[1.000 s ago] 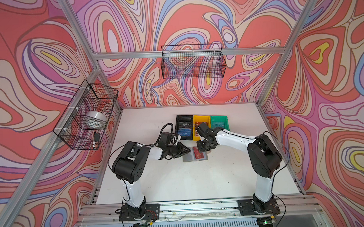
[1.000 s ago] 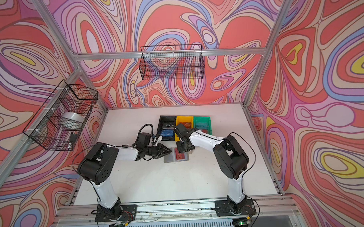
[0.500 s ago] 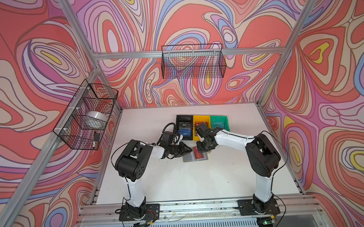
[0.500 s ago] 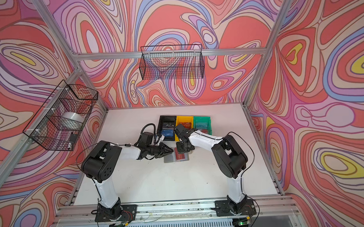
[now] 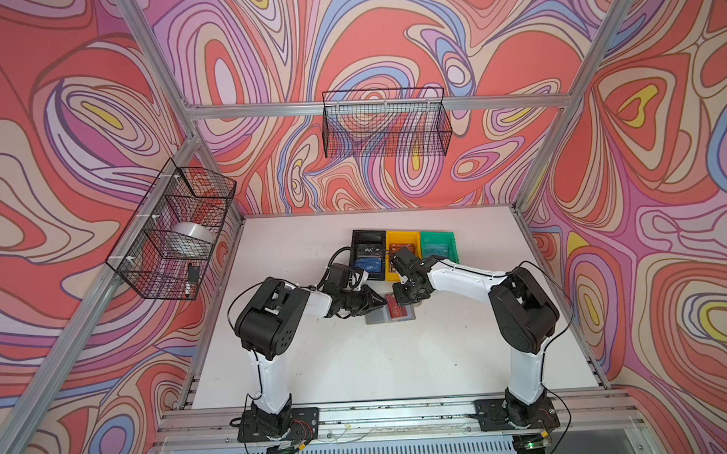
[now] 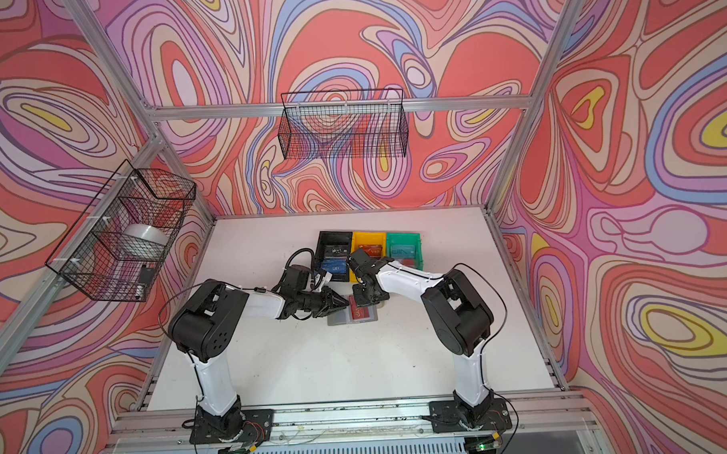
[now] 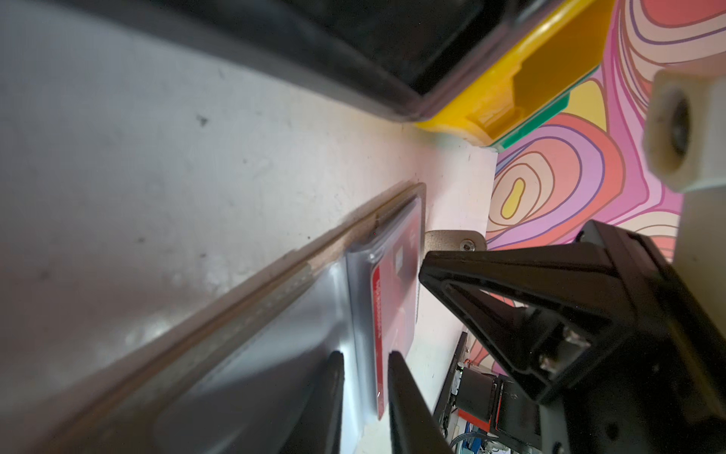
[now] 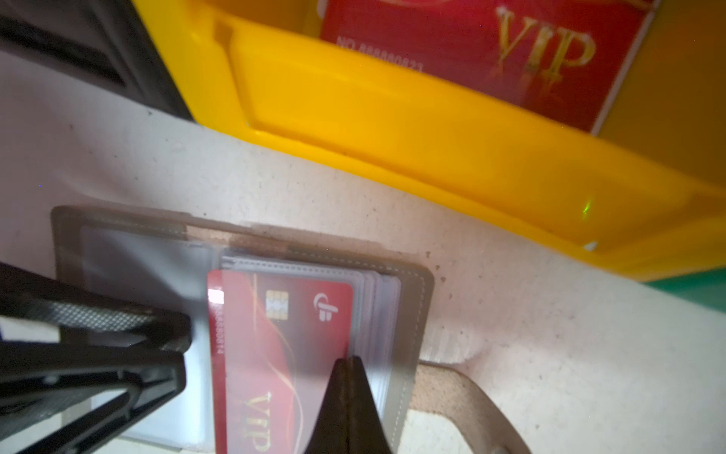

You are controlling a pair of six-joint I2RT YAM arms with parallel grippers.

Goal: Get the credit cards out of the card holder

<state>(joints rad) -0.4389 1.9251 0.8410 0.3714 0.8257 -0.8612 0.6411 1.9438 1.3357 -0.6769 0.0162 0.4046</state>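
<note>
The grey card holder (image 5: 375, 319) (image 8: 416, 314) lies open on the table in both top views. A red VIP credit card (image 5: 397, 312) (image 8: 275, 353) sits in its right-hand sleeve, its left edge sticking out a little. My left gripper (image 5: 383, 302) (image 7: 365, 361) lies low beside that edge, open by a narrow gap. The clear sleeve and the card's edge (image 7: 379, 393) show between its fingers. My right gripper (image 5: 410, 299) (image 8: 349, 359) is shut, empty, tip down on the card's right edge.
Black (image 5: 368, 235), yellow (image 5: 402, 237) and green (image 5: 437, 236) bins stand in a row just behind the holder, with loose cards in them; a red VIP card (image 8: 491, 59) lies in the yellow one. Wire baskets hang on the left wall (image 5: 170, 234) and back wall (image 5: 385, 123).
The left arm shifted slightly to the right toward the holder over the last second. The right arm and the holder have not moved.
</note>
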